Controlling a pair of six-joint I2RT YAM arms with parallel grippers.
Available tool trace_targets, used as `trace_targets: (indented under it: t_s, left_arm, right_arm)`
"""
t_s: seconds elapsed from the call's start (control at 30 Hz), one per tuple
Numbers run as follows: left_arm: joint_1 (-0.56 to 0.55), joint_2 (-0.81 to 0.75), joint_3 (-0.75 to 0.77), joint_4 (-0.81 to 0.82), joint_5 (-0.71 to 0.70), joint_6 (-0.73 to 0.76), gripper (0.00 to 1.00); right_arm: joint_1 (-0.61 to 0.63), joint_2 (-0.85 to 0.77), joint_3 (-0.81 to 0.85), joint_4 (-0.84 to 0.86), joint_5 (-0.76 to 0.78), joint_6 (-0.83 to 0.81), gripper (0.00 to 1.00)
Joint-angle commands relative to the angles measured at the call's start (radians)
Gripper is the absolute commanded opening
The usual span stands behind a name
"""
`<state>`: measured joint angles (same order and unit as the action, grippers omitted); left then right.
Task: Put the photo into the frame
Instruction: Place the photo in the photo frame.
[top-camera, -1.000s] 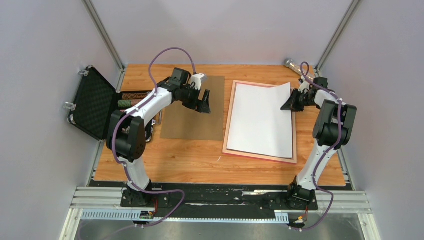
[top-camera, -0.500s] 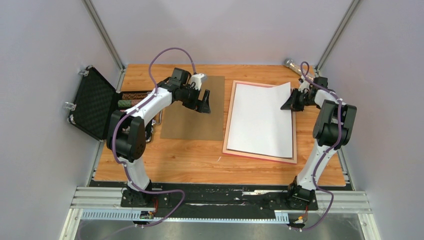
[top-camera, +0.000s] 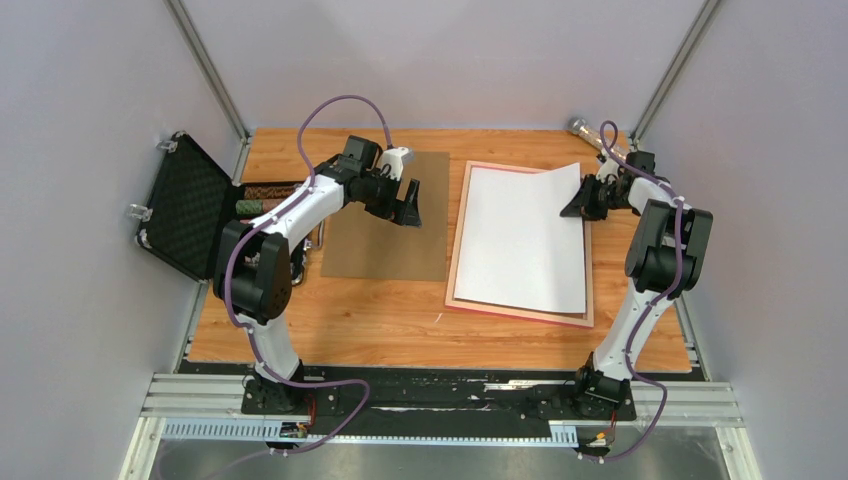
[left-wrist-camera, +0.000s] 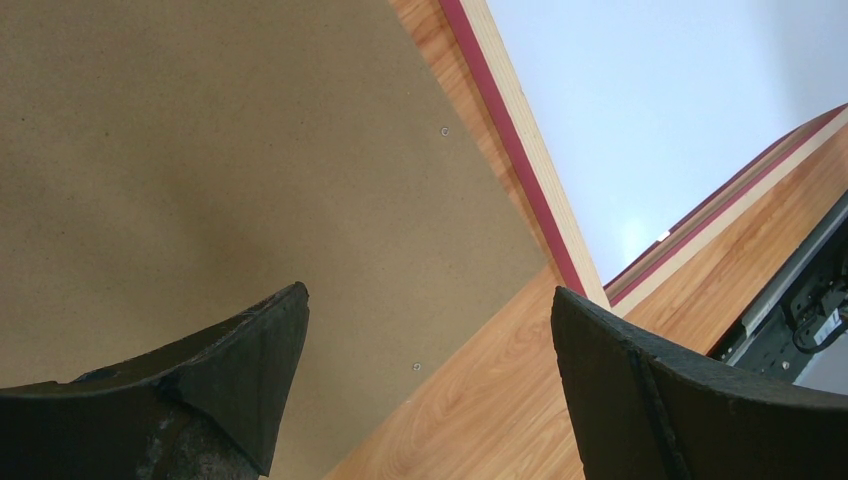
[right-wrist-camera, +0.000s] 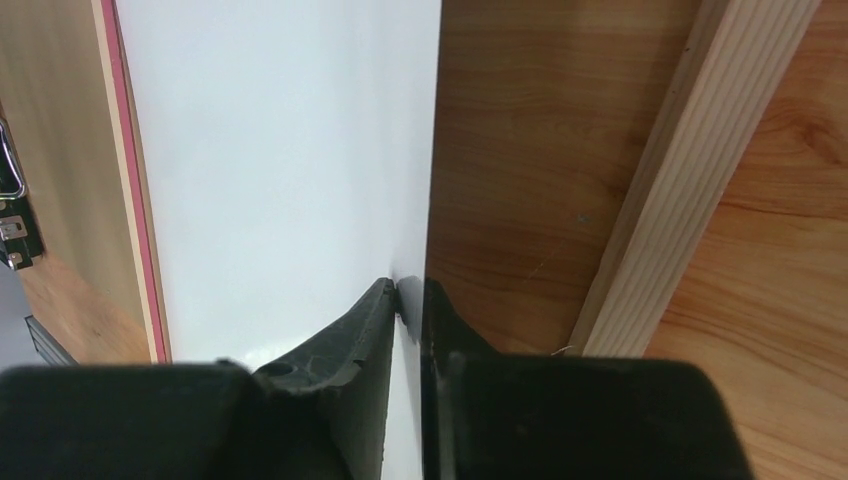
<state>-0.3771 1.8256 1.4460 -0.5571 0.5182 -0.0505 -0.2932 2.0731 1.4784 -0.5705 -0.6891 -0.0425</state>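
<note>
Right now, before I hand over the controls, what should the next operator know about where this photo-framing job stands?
Left end effector: open, empty, above the brown backing board.
Right end effector: closed on the right edge of the photo, far right corner lifted.
The frame lies back up; the photo rests on it, blank side up.
Done: photo laid over the frame.
Left: lower that corner, let go, check the photo sits flat inside the rails.
</note>
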Motion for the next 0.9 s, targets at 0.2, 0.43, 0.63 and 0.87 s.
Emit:
trace_targets:
  t_s: [0.2,0.43,0.63,0.87]
  left_arm:
    - [0.003,-0.003,-0.006,0.022,0.013,0.008,0.98]
    - [0.003,-0.005,-0.004,0.019,0.013,0.008,0.98]
    - [0.003,-0.007,-0.003,0.016,0.014,0.009,0.98]
    - [0.003,-0.012,-0.004,0.014,0.014,0.008,0.98]
  right_arm:
    - [0.005,-0.019,0.022,0.016,0.022,0.006,0.37]
    - [0.005,-0.037,0.016,0.016,0.041,0.009,0.48]
    - [0.005,-0.06,-0.008,0.015,0.075,0.004,0.51]
    - [0.006,-0.09,-0.022,0.015,0.122,0.0,0.53]
